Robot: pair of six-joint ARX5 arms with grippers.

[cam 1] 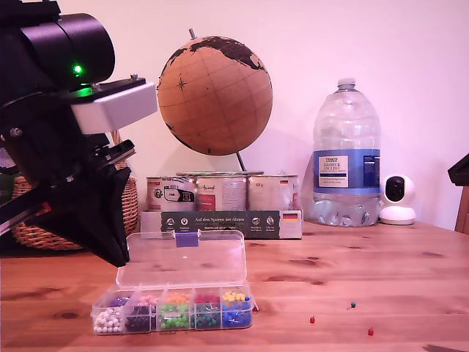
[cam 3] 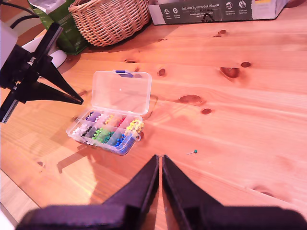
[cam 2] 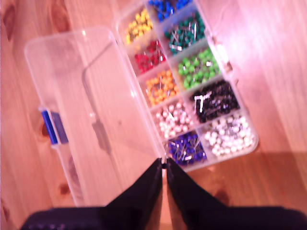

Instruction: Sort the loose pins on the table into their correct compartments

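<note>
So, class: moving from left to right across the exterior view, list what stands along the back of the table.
Wicker basket → row of tins with the globe above them → water bottle → small white camera.

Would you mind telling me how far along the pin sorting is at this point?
Done: the clear plastic compartment box lies open, lid back, with coloured pins already in its sections. In hand: nothing; my first gripper hangs shut over the box and my second gripper is shut and empty. Left: two red pins and one green pin on the pine table.
</note>
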